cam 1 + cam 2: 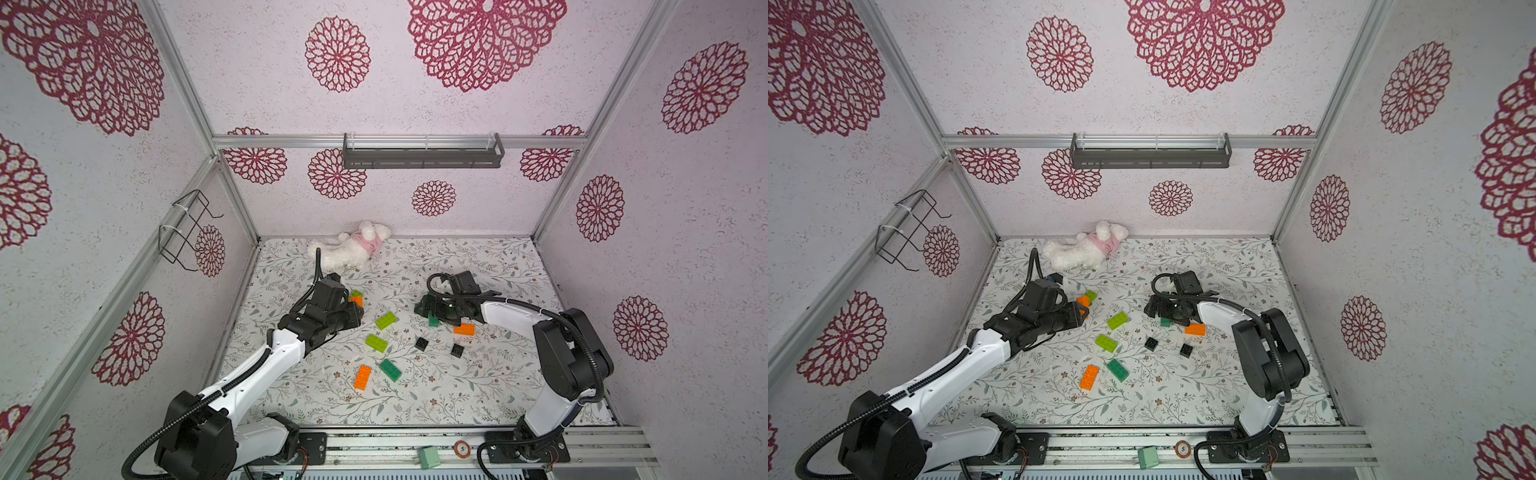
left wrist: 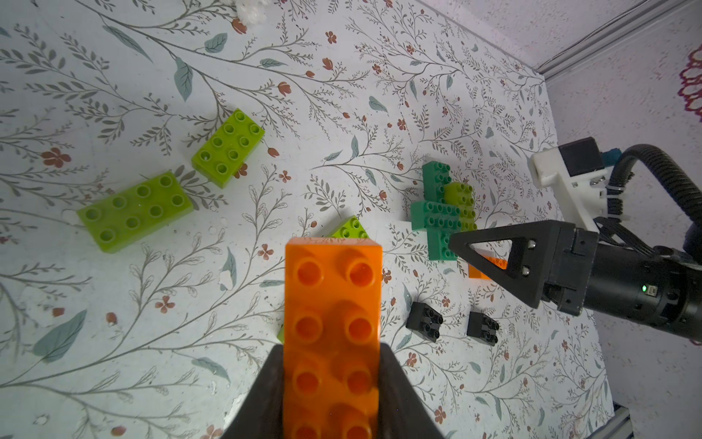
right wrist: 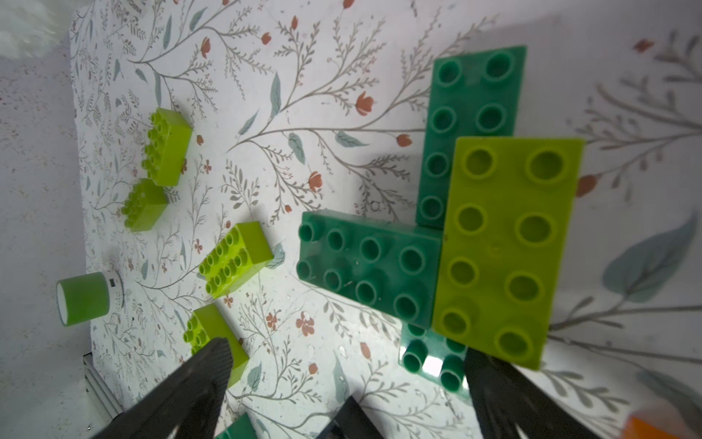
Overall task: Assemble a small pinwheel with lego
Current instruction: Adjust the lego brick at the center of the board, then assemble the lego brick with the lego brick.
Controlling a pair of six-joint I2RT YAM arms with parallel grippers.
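My left tool point(image 2: 330, 355) holds an orange brick point(image 2: 332, 296) by its long sides, toward the left edge of the bench point(image 1: 478, 386). My right tool point(image 3: 345, 347) stands wide at the green cluster point(image 3: 370, 266), dark green bricks with a lime one on top, near the bench's middle. One finger point(image 3: 494, 391) is just beside it. A lime brick point(image 1: 386, 320), a dark green brick point(image 1: 390, 370), a spare orange brick point(image 1: 363, 377) and a black square point(image 1: 421, 343) lie loose toward the near edge.

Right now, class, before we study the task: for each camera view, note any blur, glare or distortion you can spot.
In both top views the frame posts splay outward, wide-angle distortion, yet all is sharp; left wrist view: the orange brick looms large near the lens; right wrist view: the plush blurs in a corner, and glare whitens a dark green brick.
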